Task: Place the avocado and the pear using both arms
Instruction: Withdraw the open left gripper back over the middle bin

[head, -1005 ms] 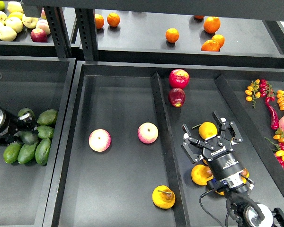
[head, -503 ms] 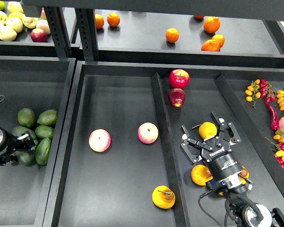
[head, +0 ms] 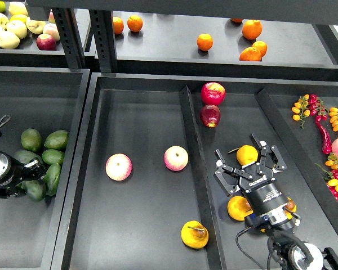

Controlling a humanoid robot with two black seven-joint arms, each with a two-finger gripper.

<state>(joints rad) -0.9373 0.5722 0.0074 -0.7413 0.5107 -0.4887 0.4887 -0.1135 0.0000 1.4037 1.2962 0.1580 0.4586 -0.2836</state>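
Avocados lie in the left bin: dark ones (head: pixel 31 139) and lighter green ones (head: pixel 56 139). My left gripper (head: pixel 32 173) sits low among them, right next to a dark avocado (head: pixel 35 190). Its fingers are dark and I cannot tell whether they hold it. My right gripper (head: pixel 248 164) is open in the right bin. Its fingers stand on either side of a yellow-orange pear (head: pixel 247 154) without closing on it. Another pear (head: pixel 239 208) lies beside the wrist, and one more (head: pixel 195 234) lies in the middle bin.
Two pink-yellow apples (head: pixel 119 167) (head: pixel 176 158) lie in the middle bin. Two red apples (head: pixel 213 93) sit at the back of the right bin. A divider wall (head: pixel 198 169) separates the middle and right bins. Oranges (head: pixel 205 41) sit on the back shelf and small peppers (head: pixel 325 135) at the far right.
My left gripper has moved down and toward me, from the upper avocados to the pile's lower part. The right gripper has barely shifted around the pear.
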